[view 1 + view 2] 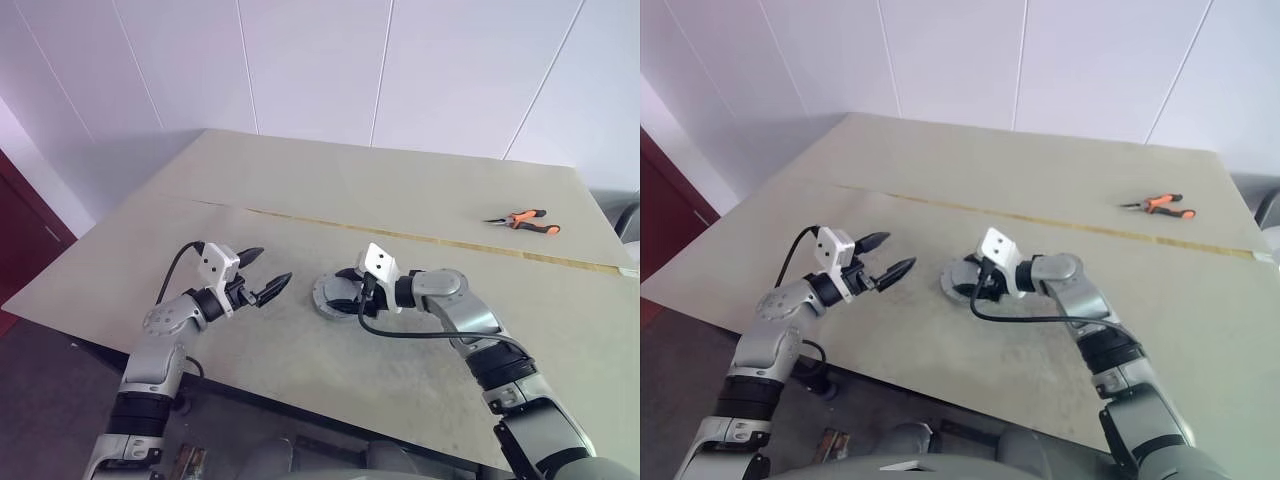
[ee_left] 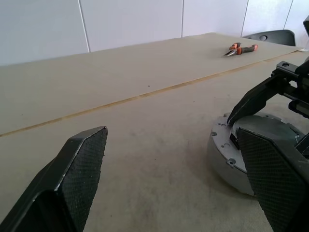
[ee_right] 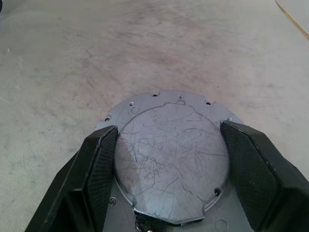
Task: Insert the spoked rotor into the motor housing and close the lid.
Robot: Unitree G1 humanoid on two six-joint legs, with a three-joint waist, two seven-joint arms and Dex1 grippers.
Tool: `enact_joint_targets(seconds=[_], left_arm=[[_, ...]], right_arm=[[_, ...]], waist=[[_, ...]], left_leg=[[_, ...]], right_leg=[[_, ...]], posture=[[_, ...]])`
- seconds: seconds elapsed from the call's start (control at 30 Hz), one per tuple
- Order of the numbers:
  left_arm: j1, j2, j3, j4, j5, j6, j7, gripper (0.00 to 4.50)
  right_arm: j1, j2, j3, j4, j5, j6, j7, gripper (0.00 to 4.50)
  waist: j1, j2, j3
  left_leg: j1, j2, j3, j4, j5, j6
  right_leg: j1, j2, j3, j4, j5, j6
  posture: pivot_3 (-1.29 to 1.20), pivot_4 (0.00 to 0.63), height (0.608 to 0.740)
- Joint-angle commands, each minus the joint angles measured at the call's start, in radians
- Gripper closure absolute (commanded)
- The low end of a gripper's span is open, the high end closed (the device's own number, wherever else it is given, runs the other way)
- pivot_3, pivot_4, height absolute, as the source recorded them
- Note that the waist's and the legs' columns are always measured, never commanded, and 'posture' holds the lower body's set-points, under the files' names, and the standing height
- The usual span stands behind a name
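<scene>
While the right gripper clasped the pale silvery round motor housing on the beige table, left gripper spread empty at nine o'clock, orange-handled pliers at two.

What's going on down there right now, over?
Left gripper open, empty, beside the motor housing. Right gripper straddles the housing's raised silvery face, fingers at its sides. Pliers far off, nothing in the way.

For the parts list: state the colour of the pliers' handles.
Orange with black, on the pliers at the table's far right; the left eye view shows it best.
</scene>
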Motion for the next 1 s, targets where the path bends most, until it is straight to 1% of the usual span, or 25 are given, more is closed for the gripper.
enact_joint_targets(seconds=[0.03,0.17,0.3,0.37,0.43,0.57,0.77,0.87,1.0], left_arm=[[-0.029,0.001,0.005,-0.014,0.003,-0.013,0.003,0.00],[-0.029,0.001,0.004,-0.013,0.003,-0.013,0.003,0.00],[-0.039,-0.005,-0.003,-0.004,0.011,-0.012,0.008,0.00],[-0.049,-0.013,-0.013,-0.001,0.016,-0.012,0.008,0.00],[-0.055,-0.020,-0.020,0.003,0.021,-0.013,0.005,0.00],[-0.075,-0.033,-0.041,0.023,0.037,-0.019,-0.001,0.00],[-0.094,-0.045,-0.046,0.036,0.042,-0.021,-0.007,0.00],[-0.093,-0.047,-0.044,0.039,0.044,-0.023,-0.009,0.00],[-0.091,-0.050,-0.045,0.037,0.043,-0.023,-0.009,0.00]], right_arm=[[-0.002,-0.006,0.043,0.026,-0.038,-0.010,0.018,1.47],[-0.001,0.004,0.031,0.031,-0.014,0.011,0.030,1.47],[0.009,0.028,-0.006,-0.009,0.070,0.111,0.057,1.47],[0.013,0.031,-0.015,-0.013,0.083,0.133,0.058,1.47],[0.016,0.025,-0.012,-0.015,0.078,0.136,0.060,1.47],[0.029,-0.019,0.035,-0.013,0.037,0.124,0.093,1.47],[0.020,-0.051,0.057,-0.012,0.008,0.106,0.109,1.47],[0.014,-0.050,0.063,0.026,-0.033,0.048,0.065,1.47],[0.025,-0.045,0.064,0.028,-0.027,0.058,0.073,1.47]], waist=[[-0.001,0.000,0.000],[-0.001,0.000,0.000],[0.000,0.000,0.000],[0.000,0.000,0.000],[0.000,0.000,0.000],[0.001,0.000,0.000],[0.007,0.000,0.000],[0.016,-0.001,-0.001],[0.021,-0.001,-0.001]], left_leg=[[0.000,0.000,0.000,0.000,0.000,0.000],[0.000,0.000,0.000,0.000,0.000,0.000],[0.000,0.000,0.000,0.000,0.000,0.000],[0.000,0.000,0.000,0.000,0.000,0.000],[0.000,0.000,0.000,-0.001,0.000,0.001],[0.000,0.000,0.000,-0.002,0.001,0.001],[0.000,-0.001,0.000,-0.002,0.001,0.001],[0.000,-0.001,0.000,-0.002,0.001,0.001],[0.002,-0.001,0.000,-0.001,0.000,0.001]], right_leg=[[0.000,0.000,0.000,0.000,0.000,0.000],[0.000,0.000,0.000,0.000,0.000,0.000],[0.000,0.000,0.000,0.000,0.000,0.000],[0.000,0.000,0.000,0.000,0.000,0.000],[0.000,0.000,0.000,0.000,0.000,0.000],[0.000,0.000,0.000,0.000,0.001,0.002],[0.000,-0.001,0.000,-0.001,0.001,0.002],[0.000,-0.001,0.000,-0.001,0.001,0.002],[0.001,0.000,0.000,0.000,0.000,0.000]], posture=[[0.00,0.000,0.740],[0.00,0.000,0.740],[0.00,0.000,0.740],[0.00,0.000,0.740],[0.00,0.000,0.740],[0.00,0.000,0.740],[0.00,0.000,0.740],[0.00,0.000,0.740],[0.00,0.000,0.740]])
